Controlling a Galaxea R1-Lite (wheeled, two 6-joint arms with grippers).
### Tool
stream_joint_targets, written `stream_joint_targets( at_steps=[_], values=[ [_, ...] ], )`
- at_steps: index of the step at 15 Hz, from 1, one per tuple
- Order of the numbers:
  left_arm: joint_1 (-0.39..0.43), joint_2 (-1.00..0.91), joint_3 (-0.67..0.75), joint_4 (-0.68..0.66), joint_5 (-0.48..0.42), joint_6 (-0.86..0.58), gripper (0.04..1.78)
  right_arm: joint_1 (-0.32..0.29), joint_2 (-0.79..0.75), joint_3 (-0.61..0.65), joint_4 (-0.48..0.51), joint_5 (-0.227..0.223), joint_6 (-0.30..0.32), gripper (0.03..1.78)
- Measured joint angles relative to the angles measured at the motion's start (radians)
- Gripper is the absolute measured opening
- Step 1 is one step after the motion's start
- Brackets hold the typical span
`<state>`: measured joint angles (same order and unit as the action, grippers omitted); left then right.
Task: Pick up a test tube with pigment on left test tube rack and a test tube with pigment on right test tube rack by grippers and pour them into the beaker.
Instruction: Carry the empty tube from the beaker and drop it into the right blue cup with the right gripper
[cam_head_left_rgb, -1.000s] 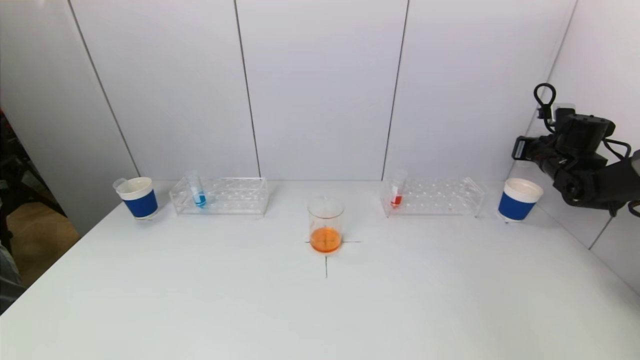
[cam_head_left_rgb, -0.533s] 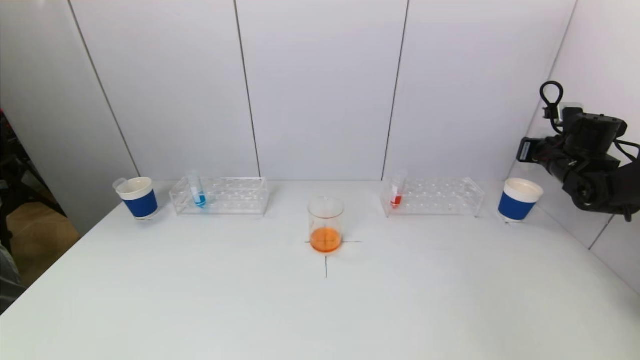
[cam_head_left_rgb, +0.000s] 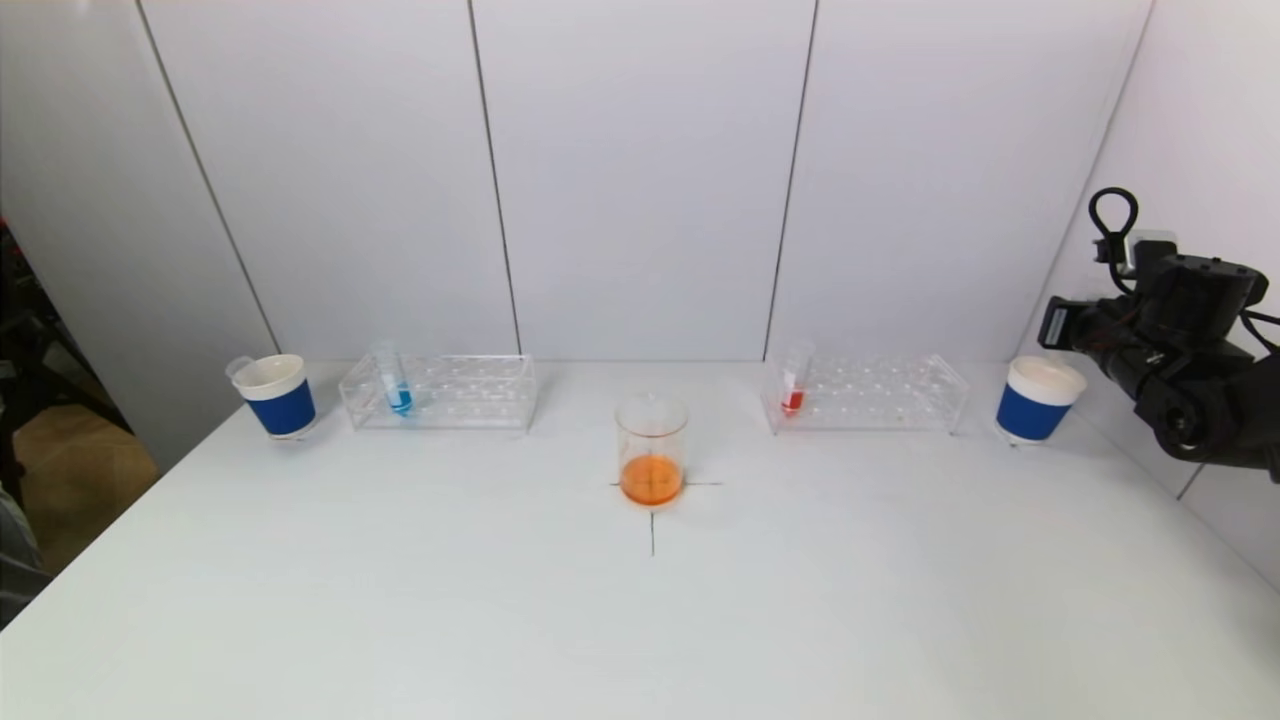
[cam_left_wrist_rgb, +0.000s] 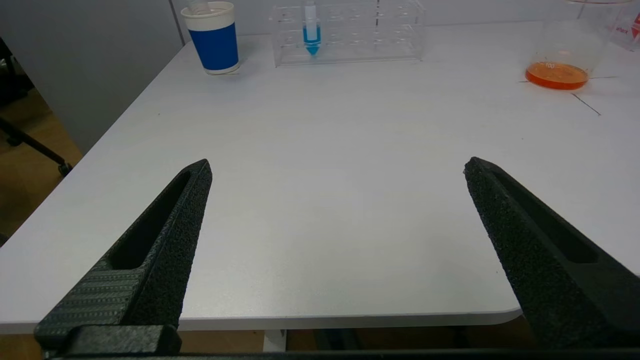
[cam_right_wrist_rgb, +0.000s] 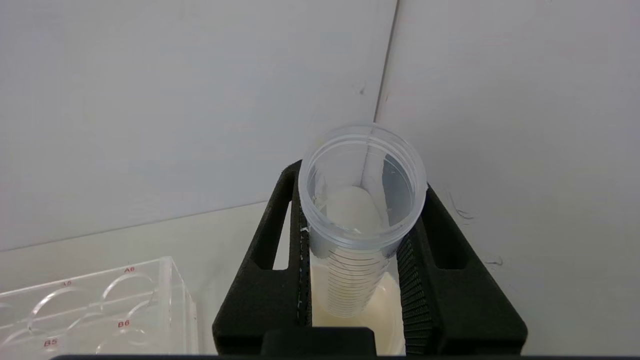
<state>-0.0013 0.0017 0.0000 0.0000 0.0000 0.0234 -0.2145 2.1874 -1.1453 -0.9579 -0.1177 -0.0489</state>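
A clear beaker (cam_head_left_rgb: 651, 455) with orange liquid stands at the table's middle, also seen in the left wrist view (cam_left_wrist_rgb: 560, 60). The left test tube rack (cam_head_left_rgb: 440, 392) holds a test tube with blue pigment (cam_head_left_rgb: 398, 385) (cam_left_wrist_rgb: 311, 30). A test tube with red pigment (cam_head_left_rgb: 793, 390) stands in the right test tube rack (cam_head_left_rgb: 870, 392). My right gripper (cam_right_wrist_rgb: 361, 200) is shut on an empty clear test tube (cam_right_wrist_rgb: 362, 165), held above the right blue cup (cam_head_left_rgb: 1037, 400). At the table's near left edge my left gripper (cam_left_wrist_rgb: 337, 162) stands open, with nothing between its fingers.
A second blue cup (cam_head_left_rgb: 278, 395) stands left of the left rack. The right gripper (cam_head_left_rgb: 1062, 322) hangs close to the right wall. An end of the right rack (cam_right_wrist_rgb: 100, 300) shows beside it. A black cross is marked under the beaker.
The right arm has moved down and to the right, towards the right blue cup, with the empty tube still in its grip. Nothing on the table has moved.
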Motion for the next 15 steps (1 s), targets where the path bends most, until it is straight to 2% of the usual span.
stream_joint_targets(
  at_steps=[6,10,15],
  values=[
    [0.000,0.000,0.000,0.000,0.000,0.000,1.76,-0.001,0.031,0.053,-0.026,0.000,0.004,0.55],
    [0.000,0.000,0.000,0.000,0.000,0.000,1.76,-0.005,0.058,0.074,-0.109,0.004,0.004,0.55],
    [0.000,0.000,0.000,0.000,0.000,0.000,1.76,-0.005,0.077,0.100,-0.117,0.013,0.007,0.55]
  ],
)
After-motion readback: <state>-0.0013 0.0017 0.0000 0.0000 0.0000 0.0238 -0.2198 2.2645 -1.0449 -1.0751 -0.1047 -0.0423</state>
